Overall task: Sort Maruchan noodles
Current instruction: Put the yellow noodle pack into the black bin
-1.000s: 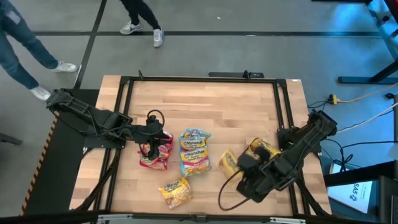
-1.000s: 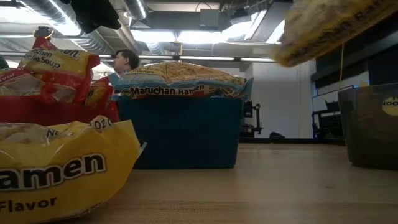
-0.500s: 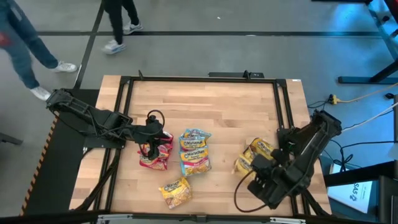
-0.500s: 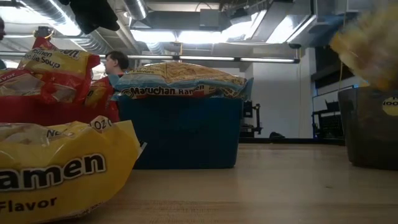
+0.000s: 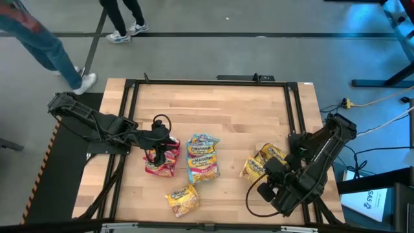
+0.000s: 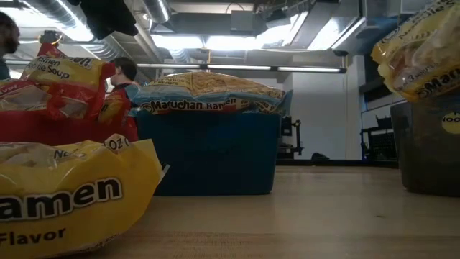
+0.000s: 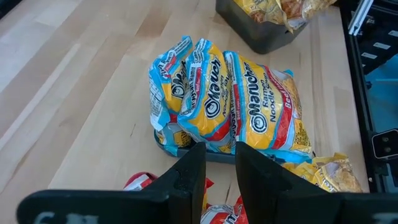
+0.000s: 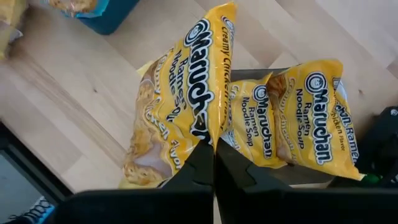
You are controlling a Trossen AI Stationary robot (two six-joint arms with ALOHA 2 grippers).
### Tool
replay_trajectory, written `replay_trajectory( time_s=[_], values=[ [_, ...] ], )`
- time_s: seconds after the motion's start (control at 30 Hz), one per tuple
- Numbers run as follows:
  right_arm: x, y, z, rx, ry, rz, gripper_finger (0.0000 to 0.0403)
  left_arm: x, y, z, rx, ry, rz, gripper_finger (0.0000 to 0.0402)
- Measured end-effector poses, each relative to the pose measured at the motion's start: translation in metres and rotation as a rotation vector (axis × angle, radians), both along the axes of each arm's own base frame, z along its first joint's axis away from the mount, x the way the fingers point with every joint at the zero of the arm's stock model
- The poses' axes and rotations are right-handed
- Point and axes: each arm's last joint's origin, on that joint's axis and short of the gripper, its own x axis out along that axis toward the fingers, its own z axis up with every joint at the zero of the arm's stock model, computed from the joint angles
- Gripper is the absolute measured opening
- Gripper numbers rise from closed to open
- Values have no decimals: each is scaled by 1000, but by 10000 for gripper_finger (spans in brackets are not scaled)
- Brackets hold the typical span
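Maruchan noodle packets lie sorted by colour. Red ones (image 5: 162,160) are piled on a red tray (image 6: 65,131), and blue-edged ones (image 5: 202,158) lie on a teal tray (image 6: 208,155). Yellow ones (image 8: 298,118) fill a dark grey tray (image 6: 431,151). One more yellow packet (image 5: 182,198) lies flat near the front edge. My right gripper (image 8: 213,163) is shut on another yellow packet (image 8: 180,106) beside the dark tray. Above the red pile my left gripper (image 7: 214,168) stands open with nothing between its fingers. My right gripper pinches the yellow packet by one edge (image 8: 210,138) between its two fingers. The fingers come from above, slanting steeply down. The packet hangs below them, clear of the table, just above the dark tray's rim (image 6: 420,61).
People walk on the floor beyond the table's far left corner (image 5: 65,45). A black frame (image 5: 207,81) runs round the tabletop. The far half of the wooden table (image 5: 213,110) is bare.
My right gripper has carried the yellow packet toward the table's right edge, up to the dark tray, sinking a little and rolling its wrist. The packet has turned with it and stays clear of the table.
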Motion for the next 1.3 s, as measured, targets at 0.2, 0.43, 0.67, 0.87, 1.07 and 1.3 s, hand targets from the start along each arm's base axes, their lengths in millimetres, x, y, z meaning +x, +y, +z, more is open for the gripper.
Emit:
replay_trajectory(
  time_s=[0.2,0.43,0.67,0.87,1.07,1.3],
  values=[
    [-2,-1,2,37,31,1,0,0,0,0,-1,0,1,80],
    [-6,-7,5,106,95,-2,0,0,0,0,1,0,-1,80],
    [-19,-18,-25,87,224,-125,0,0,0,0,0,0,-1,80],
    [-16,-22,-29,54,207,-133,0,0,0,0,0,0,-2,80],
    [-10,-21,-10,24,63,-80,0,0,0,0,0,0,-1,80],
    [-13,-23,-17,19,107,-78,0,0,0,0,-5,-1,4,80]
  ],
)
